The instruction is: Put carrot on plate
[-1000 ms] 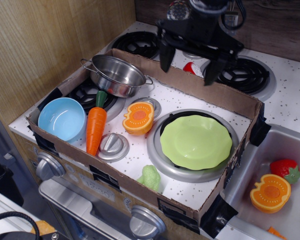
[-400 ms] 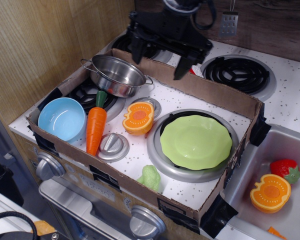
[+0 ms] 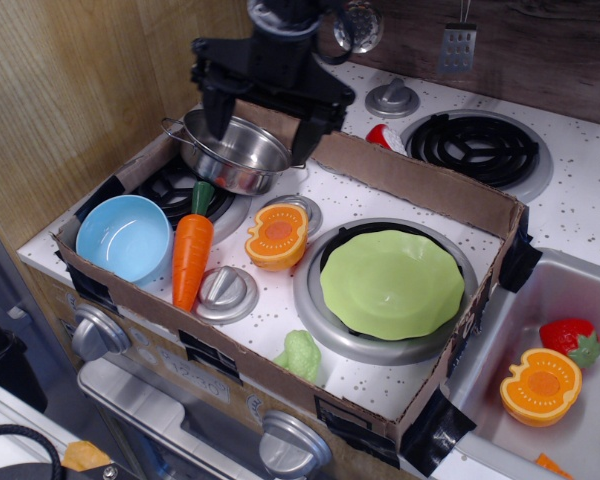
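- The gripper (image 3: 263,128) is hanging over the silver pot (image 3: 232,150), with its two black fingers (image 3: 214,112) spread wide apart and nothing between them.
- The pot is sitting at the back edge of the front-left burner, just under the claw.
- The carrot (image 3: 191,256) is lying flat at about 7 o'clock from the claw, between the blue bowl (image 3: 123,237) and the orange pumpkin half (image 3: 277,236).
- The carrot's long side is running almost from 12 to 6 o'clock. Its green top is pointing to 12, touching the pot's side, and its thin tip is pointing to 6.
- The green plate (image 3: 392,283) is resting on the big round burner, at 3 o'clock from the carrot and well apart from it.
- A cardboard wall (image 3: 420,185) is standing around all these things.
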{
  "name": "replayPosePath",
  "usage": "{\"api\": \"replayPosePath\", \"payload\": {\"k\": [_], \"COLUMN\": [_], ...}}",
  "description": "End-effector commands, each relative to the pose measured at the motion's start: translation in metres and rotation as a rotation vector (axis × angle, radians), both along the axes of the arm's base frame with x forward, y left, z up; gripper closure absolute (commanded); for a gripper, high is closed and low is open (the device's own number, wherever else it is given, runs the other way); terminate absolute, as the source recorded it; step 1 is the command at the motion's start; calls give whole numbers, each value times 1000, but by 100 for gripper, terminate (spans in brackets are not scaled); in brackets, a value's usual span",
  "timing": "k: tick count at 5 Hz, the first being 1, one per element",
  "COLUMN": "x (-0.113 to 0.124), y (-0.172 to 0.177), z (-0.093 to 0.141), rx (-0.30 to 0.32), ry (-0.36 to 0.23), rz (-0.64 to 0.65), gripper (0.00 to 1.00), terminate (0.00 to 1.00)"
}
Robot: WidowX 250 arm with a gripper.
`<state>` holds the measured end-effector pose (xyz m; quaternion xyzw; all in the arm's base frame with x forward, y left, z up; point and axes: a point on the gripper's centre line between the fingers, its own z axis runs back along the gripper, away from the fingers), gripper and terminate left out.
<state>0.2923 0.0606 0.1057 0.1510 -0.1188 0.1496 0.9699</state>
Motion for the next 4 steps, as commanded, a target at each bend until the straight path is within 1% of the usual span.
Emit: {"api": "replayPosePath", "payload": {"k": [1,2,3,4], "x": [-8,-11,-11,-7], "y": [19,25,34,40], "z": [-9,-24,-32,-34], "rx": [-60,-88,-86,-82], "ry": [-85,-84,-97,-96], "rz": [24,24,1,-22], "gripper": [0,0,0,0], "terminate": [0,0,0,0]}}
